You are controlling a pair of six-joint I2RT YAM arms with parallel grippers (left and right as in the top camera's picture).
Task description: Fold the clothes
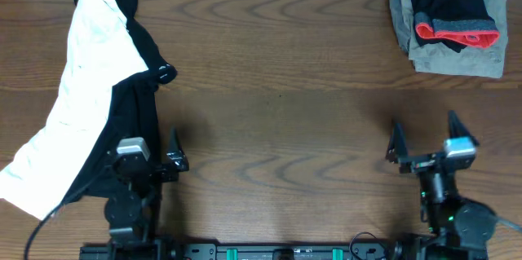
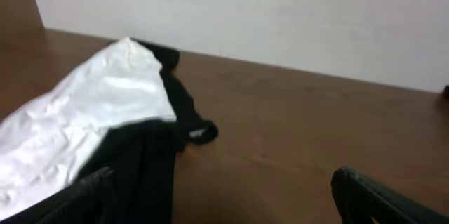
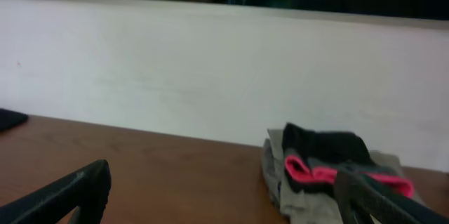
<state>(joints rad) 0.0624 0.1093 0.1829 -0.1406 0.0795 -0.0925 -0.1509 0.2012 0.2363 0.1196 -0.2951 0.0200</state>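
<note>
A crumpled black and white garment [image 1: 94,89] lies unfolded along the table's left side; it also shows in the left wrist view [image 2: 98,126]. A folded stack, black and grey clothing with a red band [image 1: 453,17] on a grey-green piece, sits at the far right corner and shows in the right wrist view [image 3: 330,171]. My left gripper [image 1: 155,142] is open and empty at the front left, its left finger over the garment's black edge. My right gripper [image 1: 424,134] is open and empty at the front right, well short of the stack.
The brown wooden table [image 1: 277,89] spans the view. A white wall [image 2: 280,13] stands behind its far edge. The arm bases [image 1: 277,252] sit at the front edge.
</note>
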